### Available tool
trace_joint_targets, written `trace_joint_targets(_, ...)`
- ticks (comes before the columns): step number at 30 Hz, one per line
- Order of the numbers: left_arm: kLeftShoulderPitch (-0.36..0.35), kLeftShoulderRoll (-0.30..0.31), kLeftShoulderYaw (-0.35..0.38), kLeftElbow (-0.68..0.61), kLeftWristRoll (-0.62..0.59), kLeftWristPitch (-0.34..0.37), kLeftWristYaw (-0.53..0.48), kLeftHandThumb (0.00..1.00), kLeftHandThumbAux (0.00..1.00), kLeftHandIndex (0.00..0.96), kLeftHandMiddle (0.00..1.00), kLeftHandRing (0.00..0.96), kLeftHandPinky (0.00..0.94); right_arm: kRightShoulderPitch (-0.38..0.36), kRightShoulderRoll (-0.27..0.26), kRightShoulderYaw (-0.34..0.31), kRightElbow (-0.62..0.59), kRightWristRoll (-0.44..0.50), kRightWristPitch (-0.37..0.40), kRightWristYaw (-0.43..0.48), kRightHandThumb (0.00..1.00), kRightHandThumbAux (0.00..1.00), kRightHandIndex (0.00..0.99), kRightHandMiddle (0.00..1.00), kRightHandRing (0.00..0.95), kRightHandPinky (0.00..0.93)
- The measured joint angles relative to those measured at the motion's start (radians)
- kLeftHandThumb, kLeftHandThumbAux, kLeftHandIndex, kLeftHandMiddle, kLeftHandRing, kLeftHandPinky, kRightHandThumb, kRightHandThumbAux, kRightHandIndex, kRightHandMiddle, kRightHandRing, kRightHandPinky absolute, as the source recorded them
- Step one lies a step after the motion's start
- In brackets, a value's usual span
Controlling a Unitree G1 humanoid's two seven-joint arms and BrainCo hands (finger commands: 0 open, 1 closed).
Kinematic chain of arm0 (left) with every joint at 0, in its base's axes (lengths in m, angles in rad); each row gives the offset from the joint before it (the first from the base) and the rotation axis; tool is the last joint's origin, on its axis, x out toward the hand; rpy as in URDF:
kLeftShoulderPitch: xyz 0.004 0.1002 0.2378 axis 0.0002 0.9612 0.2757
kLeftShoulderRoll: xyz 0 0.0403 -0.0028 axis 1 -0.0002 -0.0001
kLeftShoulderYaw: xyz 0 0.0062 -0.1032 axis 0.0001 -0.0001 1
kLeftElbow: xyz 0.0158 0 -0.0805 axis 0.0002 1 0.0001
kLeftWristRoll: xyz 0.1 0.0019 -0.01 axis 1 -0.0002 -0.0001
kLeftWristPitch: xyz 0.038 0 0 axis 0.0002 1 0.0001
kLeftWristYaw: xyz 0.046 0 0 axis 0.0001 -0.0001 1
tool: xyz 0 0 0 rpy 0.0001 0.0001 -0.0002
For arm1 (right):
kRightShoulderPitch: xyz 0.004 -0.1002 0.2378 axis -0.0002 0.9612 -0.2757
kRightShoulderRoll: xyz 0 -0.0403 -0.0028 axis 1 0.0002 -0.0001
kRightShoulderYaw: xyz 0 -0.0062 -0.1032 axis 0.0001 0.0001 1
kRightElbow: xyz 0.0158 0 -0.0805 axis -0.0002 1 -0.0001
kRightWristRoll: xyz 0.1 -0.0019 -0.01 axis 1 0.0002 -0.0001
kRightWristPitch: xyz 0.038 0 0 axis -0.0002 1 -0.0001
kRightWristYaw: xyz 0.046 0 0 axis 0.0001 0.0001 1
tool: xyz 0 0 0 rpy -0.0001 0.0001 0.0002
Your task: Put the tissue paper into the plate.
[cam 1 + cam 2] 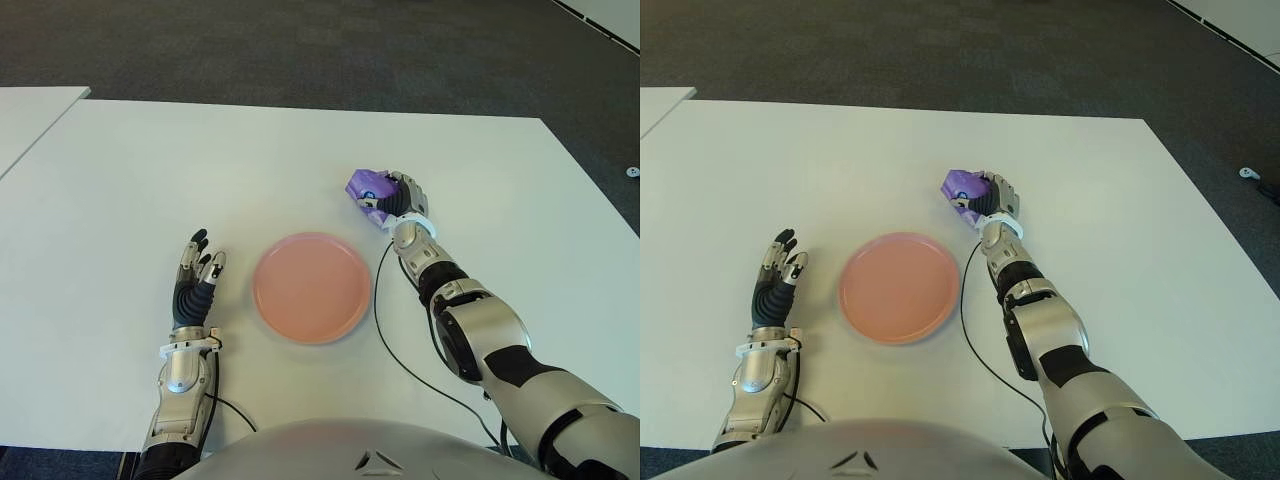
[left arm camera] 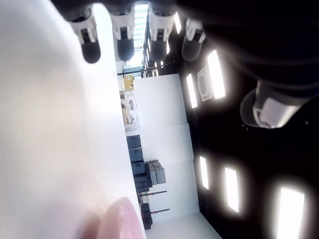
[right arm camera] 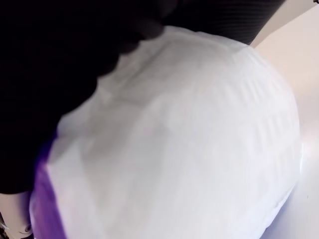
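A purple and white tissue pack (image 1: 368,190) lies on the white table (image 1: 500,200), beyond the right rim of the pink plate (image 1: 311,287). My right hand (image 1: 398,200) has its fingers curled around the pack, whose white face (image 3: 179,149) fills the right wrist view. The plate sits at the table's middle with nothing on it. My left hand (image 1: 195,275) shows to the left of the plate with its fingers (image 2: 119,35) straight and holding nothing.
A black cable (image 1: 385,330) runs over the table from my right wrist toward the front edge, just right of the plate. A second white table (image 1: 25,115) stands at the far left. Dark carpet lies beyond the far edge.
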Motion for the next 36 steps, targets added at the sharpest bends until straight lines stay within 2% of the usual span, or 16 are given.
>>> trace_joint_targets(9,0.000,0.000,0.000,0.000,0.000,0.000,0.000,0.000,0.380,0.000,0.000,0.000,0.000,0.004,-0.001,0.015,0.000,-0.007,-0.009,-0.010,0.851,0.676,0.402,0.531,0.804,0.800)
trace_joint_targets(15,0.000,-0.001,0.000,-0.001,0.000,0.000,0.000,0.000,0.383,0.000,0.000,0.000,0.000,0.028,-0.010,0.108,0.000,-0.076,-0.027,-0.099,0.851,0.677,0.403,0.535,0.815,0.831)
trace_joint_targets(22,0.000,-0.002,0.000,-0.002,-0.001,0.000,0.000,0.000,0.384,0.000,0.000,0.000,0.000,0.070,-0.030,0.248,0.004,-0.199,-0.035,-0.275,0.850,0.678,0.402,0.547,0.843,0.853)
trace_joint_targets(25,0.001,-0.003,0.000,-0.001,-0.001,0.001,0.000,0.000,0.387,0.000,0.000,0.000,0.000,0.081,-0.037,0.289,0.009,-0.227,-0.035,-0.331,0.850,0.678,0.401,0.549,0.848,0.856)
trace_joint_targets(36,0.001,-0.004,-0.002,-0.001,-0.001,0.005,0.000,0.000,0.394,0.000,0.000,0.000,0.000,0.083,-0.052,0.365,0.029,-0.248,-0.022,-0.391,0.850,0.679,0.401,0.554,0.857,0.859)
